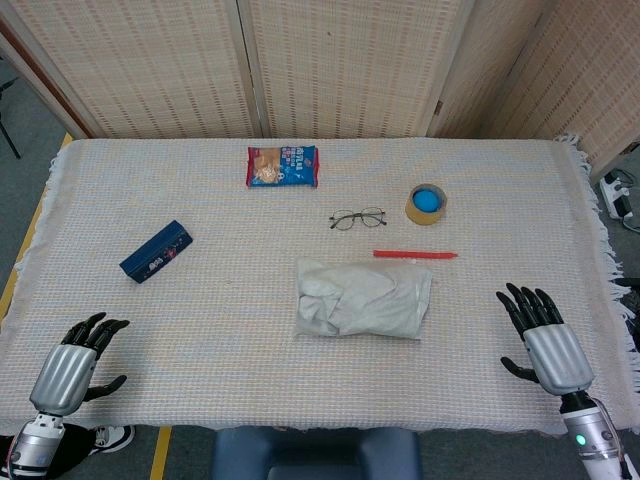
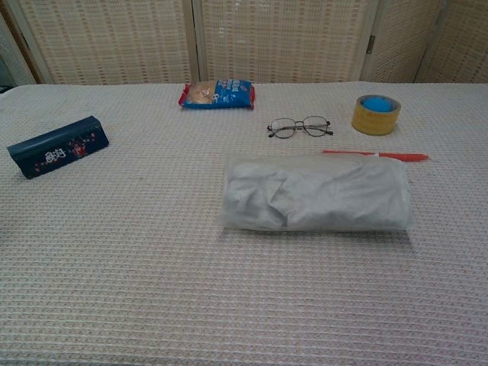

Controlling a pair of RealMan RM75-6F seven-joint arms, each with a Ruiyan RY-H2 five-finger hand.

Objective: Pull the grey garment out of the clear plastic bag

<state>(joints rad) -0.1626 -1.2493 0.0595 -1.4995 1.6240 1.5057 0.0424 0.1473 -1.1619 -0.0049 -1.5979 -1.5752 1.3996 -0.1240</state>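
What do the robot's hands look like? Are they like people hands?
A bit like them. The left hand and right hand each have slim black fingers and a ribbed, shiny silver back, like armour. Silver-grey wrists join them to the arms. The right wrist carries a small glowing green light. No sleeves show. The chest view shows neither hand.

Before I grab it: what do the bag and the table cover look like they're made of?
The clear plastic bag looks like thin, soft film: see-through, faintly glossy, wrinkled over the grey garment inside, which appears to be matte cloth in folds. The table cover looks like woven off-white textile, with a ribbed waffle texture and a fringed edge in the head view. Both hands hold nothing.
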